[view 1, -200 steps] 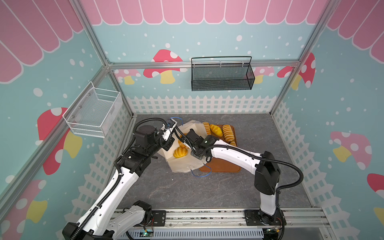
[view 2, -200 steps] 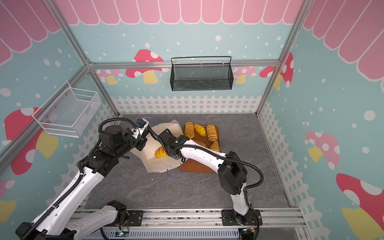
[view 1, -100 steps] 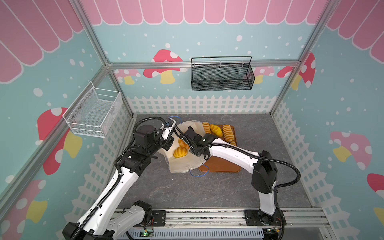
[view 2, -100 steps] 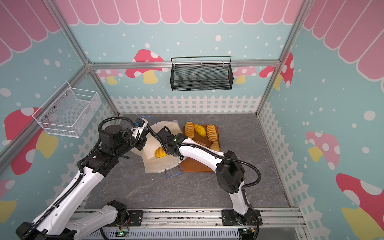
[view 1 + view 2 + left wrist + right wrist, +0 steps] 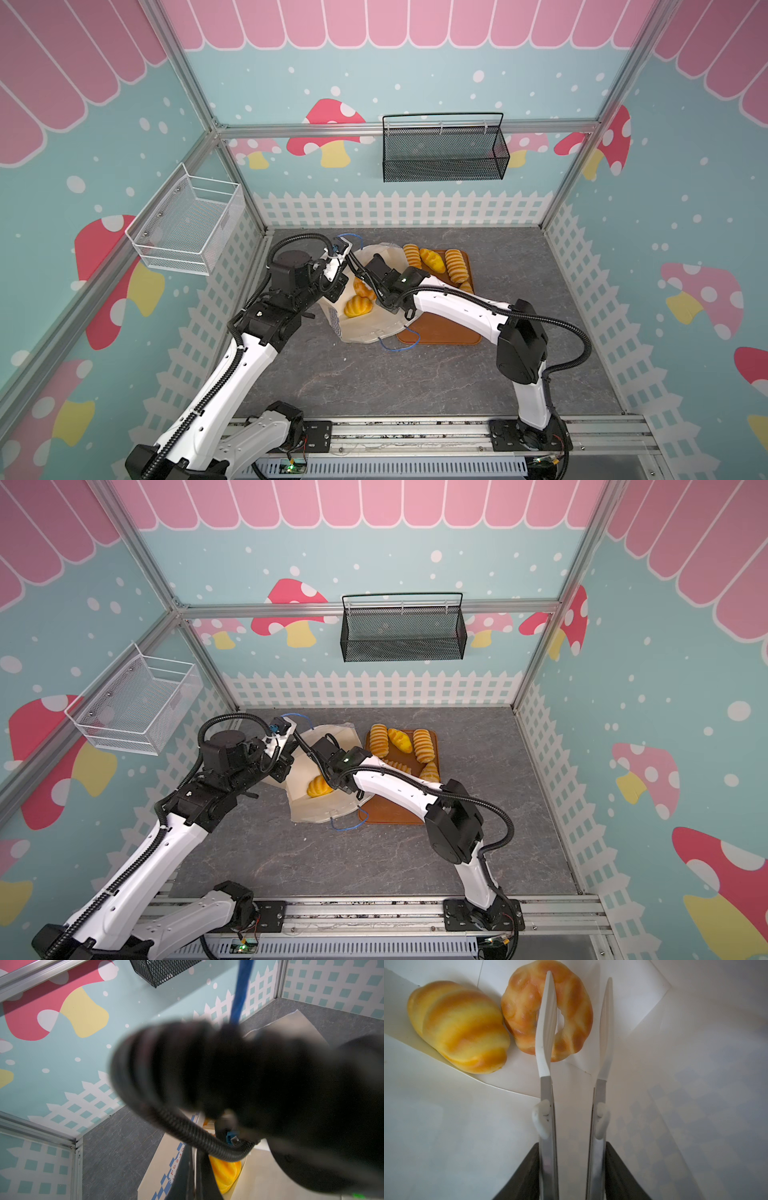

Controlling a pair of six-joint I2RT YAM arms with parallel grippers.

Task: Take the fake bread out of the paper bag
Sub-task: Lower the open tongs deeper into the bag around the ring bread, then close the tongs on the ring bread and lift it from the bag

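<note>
Inside the paper bag (image 5: 446, 1126) (orange lettering illegible), the right gripper (image 5: 579, 975), fingers (image 5: 546, 1022) apart, is straddling the fake bread ring doughnut (image 5: 579, 1028); the left gripper (image 5: 335, 286) is pinching the bag's rim.

Grey tabletop (image 5: 374, 374), paper bag (image 5: 370, 328), brown tray (image 5: 440, 332)

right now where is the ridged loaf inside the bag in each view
Top view: ridged loaf in the open mouth of the paper bag.
Top view: loaf there too.
Left wrist: probably the yellow piece behind the hose.
Right wrist: loaf beside the ring doughnut.
Shared landmark: the bag's white inside.
</note>
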